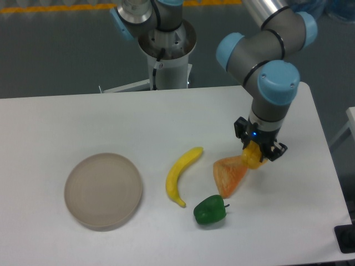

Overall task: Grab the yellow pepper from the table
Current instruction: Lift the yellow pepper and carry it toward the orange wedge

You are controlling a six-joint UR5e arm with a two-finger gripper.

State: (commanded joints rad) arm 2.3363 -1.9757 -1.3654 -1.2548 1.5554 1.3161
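Two jaws of the gripper [254, 156] are clamped on the yellow pepper [252, 155], a small glossy lump held clear of the bench [83, 122] just over the orange wedge [228, 173]. Above them the arm [266, 61] bends down from upper right, wrist vertical. Banana [182, 174], green pepper [210, 210] and plate [103, 190] lie to the left.
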